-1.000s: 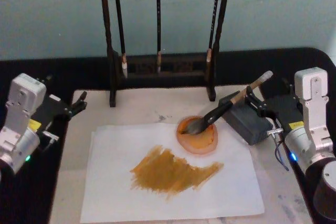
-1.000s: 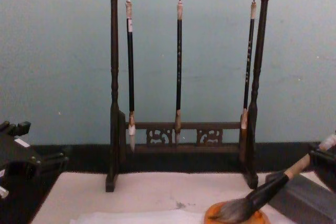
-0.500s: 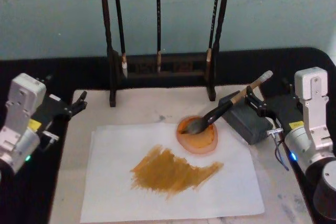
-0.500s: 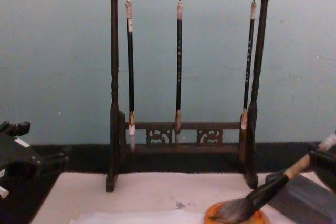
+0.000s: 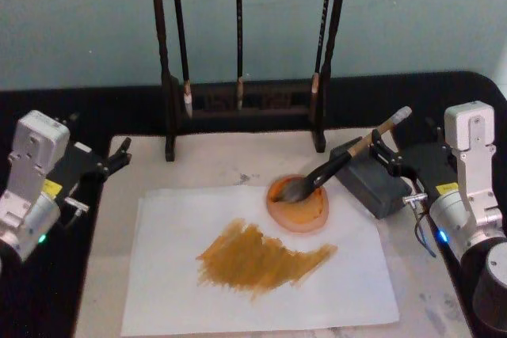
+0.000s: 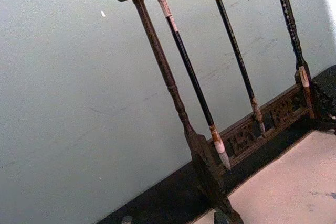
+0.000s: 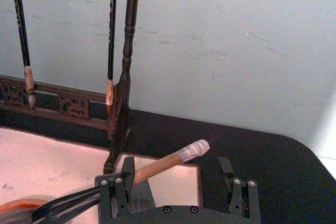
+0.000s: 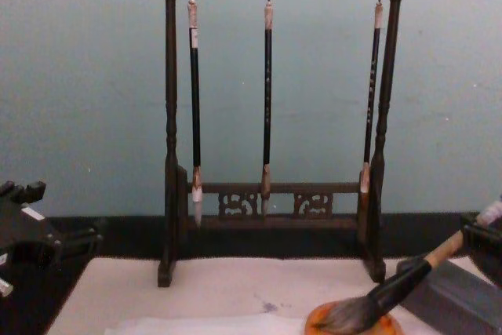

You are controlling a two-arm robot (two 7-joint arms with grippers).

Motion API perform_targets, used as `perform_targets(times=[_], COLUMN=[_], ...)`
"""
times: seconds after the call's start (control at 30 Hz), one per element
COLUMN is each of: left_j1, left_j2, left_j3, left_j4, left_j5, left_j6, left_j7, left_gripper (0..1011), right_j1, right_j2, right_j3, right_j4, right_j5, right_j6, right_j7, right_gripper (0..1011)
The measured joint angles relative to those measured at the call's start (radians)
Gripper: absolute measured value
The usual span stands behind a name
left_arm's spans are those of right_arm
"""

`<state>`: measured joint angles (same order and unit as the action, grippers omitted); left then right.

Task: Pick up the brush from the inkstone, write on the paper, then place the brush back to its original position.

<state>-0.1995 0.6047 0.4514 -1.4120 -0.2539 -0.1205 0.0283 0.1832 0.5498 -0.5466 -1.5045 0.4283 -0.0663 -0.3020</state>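
The brush lies at a slant, its bushy bristles in an orange dish and its tan handle propped on the dark grey inkstone. Its white end cap points up between the spread fingers of my right gripper, which is open; one finger stands right beside the handle. In the chest view the brush shows at the lower right. The white paper carries a broad ochre stroke. My left gripper is parked open at the mat's left edge.
A dark wooden rack with three thin black brushes hanging from it stands at the back of the beige mat. The mat lies on a black tabletop against a pale blue wall.
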Motion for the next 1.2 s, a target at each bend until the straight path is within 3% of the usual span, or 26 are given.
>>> perform_targets(times=[1.2], left_j1=[0.000], left_j2=[0.000], left_j3=[0.000], left_j4=[0.000], left_j5=[0.000], left_j6=[0.000], left_j7=[0.000], left_gripper=[1010], right_j1=[0.000], right_j2=[0.000], right_j3=[0.000], right_j4=[0.000], right_j5=[0.000], right_j6=[0.000], right_j7=[0.000], right_gripper=[1000])
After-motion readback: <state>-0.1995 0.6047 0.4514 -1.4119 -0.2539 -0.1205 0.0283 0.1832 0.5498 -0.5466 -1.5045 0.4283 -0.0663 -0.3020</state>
